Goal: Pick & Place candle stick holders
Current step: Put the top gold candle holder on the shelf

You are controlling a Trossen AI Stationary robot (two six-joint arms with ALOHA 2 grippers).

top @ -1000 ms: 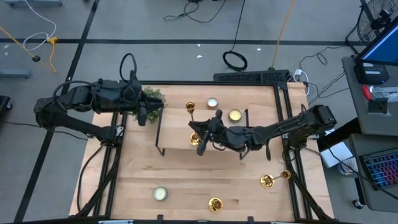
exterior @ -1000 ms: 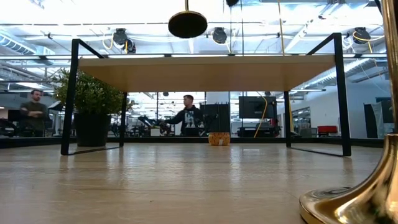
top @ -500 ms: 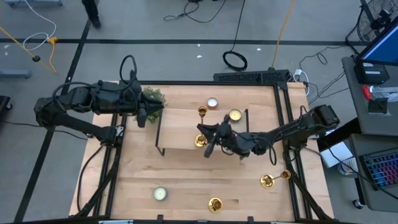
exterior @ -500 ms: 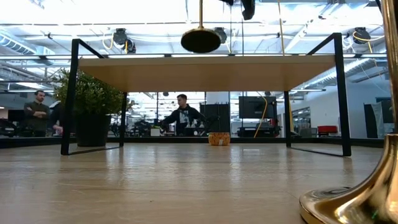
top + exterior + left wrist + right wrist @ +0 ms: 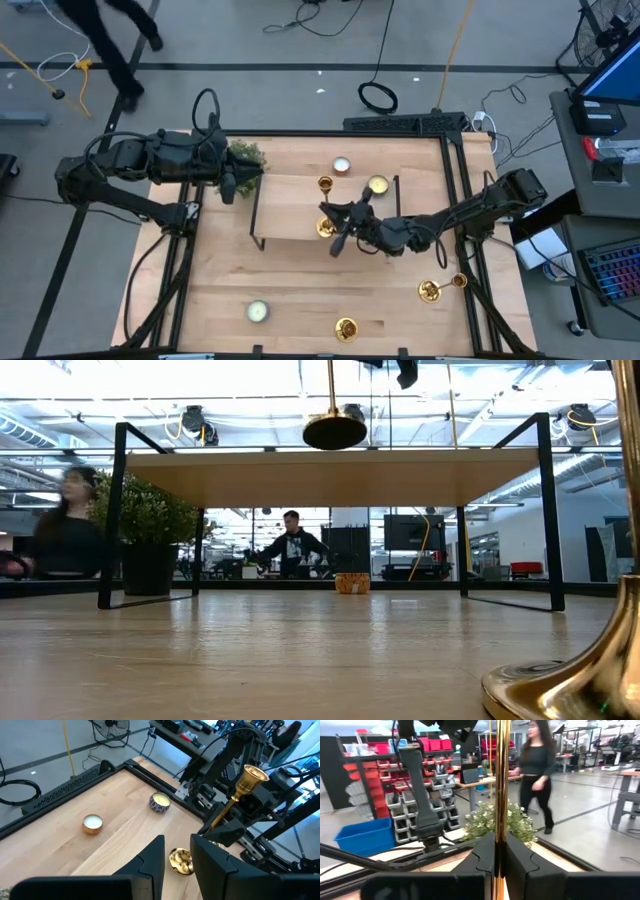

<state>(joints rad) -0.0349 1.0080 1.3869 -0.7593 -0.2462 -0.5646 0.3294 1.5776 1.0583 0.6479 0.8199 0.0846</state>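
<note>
Right gripper (image 5: 345,218): at table centre, fingers clamped tight on the stem of a candle stick holder (image 5: 325,206).
Holder: hangs just above the shelf (image 5: 290,210).
Risk: thin stem may slip; tilted base could topple on landing.
Left gripper (image 5: 228,184): waits at ten o'clock, slightly parted, empty.
Others: one holder (image 5: 432,290) at four o'clock, one at six o'clock.

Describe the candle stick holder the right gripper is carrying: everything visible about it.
The candle stick holder is shiny brass-gold, with a thin stem, a small cup on top and a round flared base. The right gripper is shut on the stem, holding it upright. In the low view its base hangs just above the small wooden shelf, not touching it.
</note>
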